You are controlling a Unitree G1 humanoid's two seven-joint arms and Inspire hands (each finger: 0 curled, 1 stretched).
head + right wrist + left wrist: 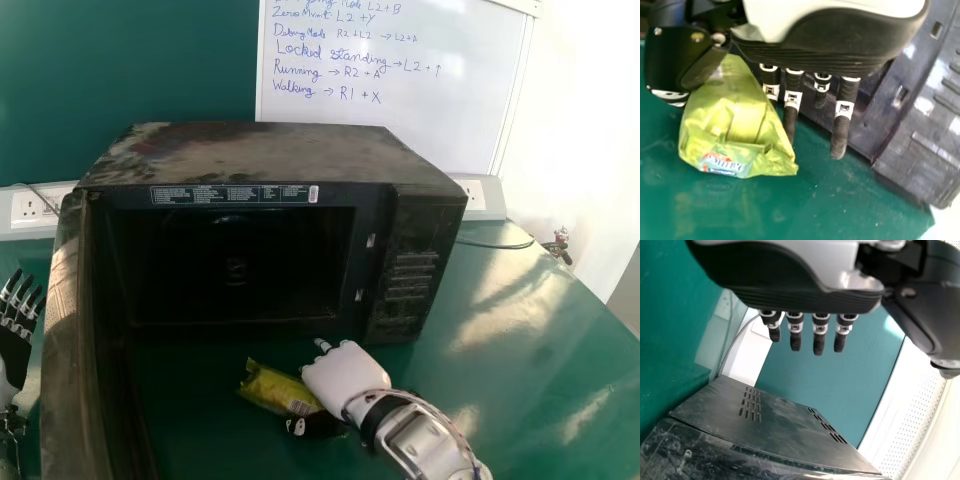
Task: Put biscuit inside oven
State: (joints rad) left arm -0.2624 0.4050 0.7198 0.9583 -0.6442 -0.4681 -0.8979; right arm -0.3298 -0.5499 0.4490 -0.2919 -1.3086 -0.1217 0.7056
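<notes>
Right hand (345,372), released with straight fingers, is held against the yellow biscuit packet (268,386) before the opened oven (270,150); left of its door (62,320), the left hand (14,345) is held released.

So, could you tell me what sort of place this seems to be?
Probably a robotics lab: a whiteboard with handwritten notes stands behind the table, wall sockets sit beside it, and the robot's right hand is at a biscuit packet before an oven.
</notes>
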